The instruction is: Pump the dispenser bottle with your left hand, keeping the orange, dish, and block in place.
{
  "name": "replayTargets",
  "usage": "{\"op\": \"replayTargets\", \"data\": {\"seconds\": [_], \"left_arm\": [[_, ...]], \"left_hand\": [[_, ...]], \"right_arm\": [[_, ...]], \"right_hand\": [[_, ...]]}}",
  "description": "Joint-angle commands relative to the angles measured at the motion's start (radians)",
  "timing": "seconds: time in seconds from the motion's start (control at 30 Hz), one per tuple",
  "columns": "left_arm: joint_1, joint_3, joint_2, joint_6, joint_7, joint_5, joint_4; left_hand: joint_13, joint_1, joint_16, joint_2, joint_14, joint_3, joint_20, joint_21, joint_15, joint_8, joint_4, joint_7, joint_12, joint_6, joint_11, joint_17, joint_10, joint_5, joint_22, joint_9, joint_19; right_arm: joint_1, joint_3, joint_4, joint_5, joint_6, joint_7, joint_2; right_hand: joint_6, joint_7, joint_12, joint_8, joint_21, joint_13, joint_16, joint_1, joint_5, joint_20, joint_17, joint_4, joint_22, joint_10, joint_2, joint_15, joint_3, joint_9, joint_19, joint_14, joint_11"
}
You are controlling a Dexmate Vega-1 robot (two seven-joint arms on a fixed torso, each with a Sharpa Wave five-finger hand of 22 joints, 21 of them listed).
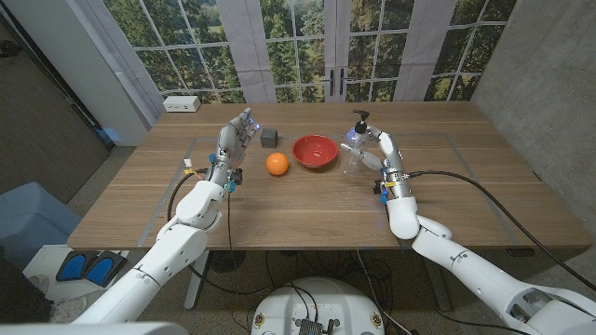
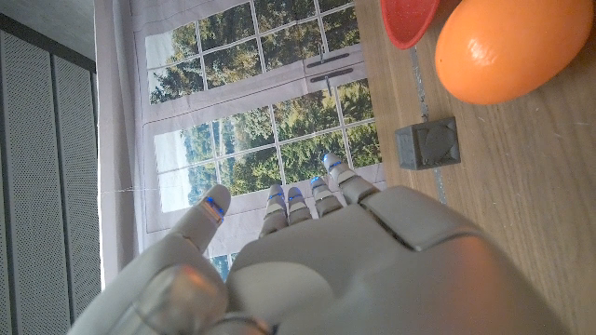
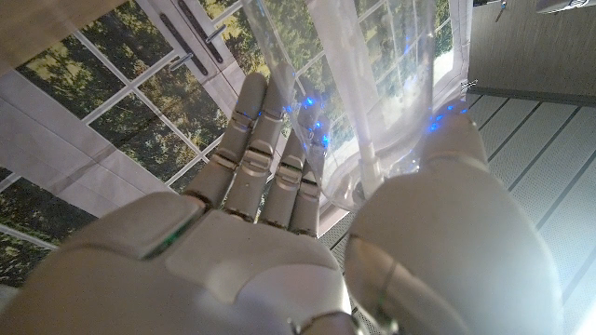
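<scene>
Bottle point(image 1: 357, 149): clear, light, tippy; we press its pump top.
Right robot hand point(image 1: 380, 154): grips bottle.
Left robot hand point(image 1: 237, 136): open, empty.

- You have a clear dispenser bottle point(image 1: 358, 147) with a black pump standing upright just right of the red dish point(image 1: 315, 151).
- Left of the dish lies the orange point(image 1: 277, 164).
- Behind the orange sits a small grey block point(image 1: 269, 138).

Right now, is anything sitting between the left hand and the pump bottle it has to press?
Yes. The left hand is raised at the table's left; between it and the dispenser bottle lie the gray block, orange and red dish. The right hand grips the bottle.
</scene>
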Motion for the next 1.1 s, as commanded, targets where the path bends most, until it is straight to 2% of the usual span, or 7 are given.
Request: {"op": "replayTargets", "data": {"seconds": [0.03, 0.8, 1.03, 1.1], "left_arm": [[0.006, -0.004, 0.000, -0.010, -0.003, -0.005, 0.003], [0.000, -0.006, -0.003, -0.007, -0.002, -0.008, 0.011], [-0.002, -0.006, -0.004, -0.005, 0.002, -0.006, 0.011], [-0.002, -0.007, -0.004, -0.006, 0.006, -0.002, 0.011]], "left_hand": [[0.003, -0.008, -0.002, 0.065, 0.008, 0.004, -0.035, -0.002, -0.043, 0.003, -0.002, 0.000, 0.001, 0.009, -0.002, 0.001, 0.006, 0.002, 0.006, 0.004, 0.012], [0.003, -0.007, -0.002, 0.065, 0.008, 0.005, -0.033, -0.007, -0.043, 0.004, -0.005, -0.001, 0.001, 0.010, 0.000, 0.001, 0.006, 0.001, 0.006, 0.004, 0.015], [0.003, -0.007, -0.002, 0.065, 0.009, 0.005, -0.031, -0.008, -0.043, 0.004, -0.007, 0.000, 0.001, 0.010, 0.001, 0.000, 0.007, 0.001, 0.006, 0.004, 0.016], [0.003, -0.007, -0.002, 0.065, 0.009, 0.005, -0.031, -0.009, -0.043, 0.004, -0.007, 0.000, 0.001, 0.012, 0.001, 0.000, 0.007, 0.001, 0.006, 0.004, 0.017]], "right_arm": [[0.048, -0.017, 0.041, 0.008, -0.014, 0.006, 0.014], [0.143, -0.051, 0.137, 0.035, -0.012, 0.012, 0.038], [0.194, -0.075, 0.217, 0.045, 0.026, 0.014, 0.059], [0.208, -0.077, 0.244, 0.081, 0.054, 0.040, 0.069]], "right_hand": [[0.148, -0.134, -0.006, 0.004, 0.008, 0.002, -0.005, 0.281, 0.000, -0.148, 0.005, 0.001, 0.000, 0.072, 0.272, -0.184, -0.001, 0.002, -0.003, 0.122, -0.068], [0.148, -0.134, -0.013, 0.005, 0.022, 0.006, -0.016, 0.283, -0.002, -0.148, 0.011, 0.001, -0.014, 0.078, 0.273, -0.184, -0.007, 0.002, -0.009, 0.125, -0.067], [0.147, -0.133, -0.017, 0.005, 0.028, 0.008, -0.021, 0.285, -0.002, -0.148, 0.014, 0.001, -0.020, 0.078, 0.274, -0.184, -0.008, 0.003, -0.011, 0.127, -0.065], [0.148, -0.134, -0.017, 0.006, 0.029, 0.009, -0.022, 0.285, -0.002, -0.148, 0.014, 0.001, -0.021, 0.078, 0.274, -0.184, -0.008, 0.004, -0.011, 0.127, -0.066]]}}
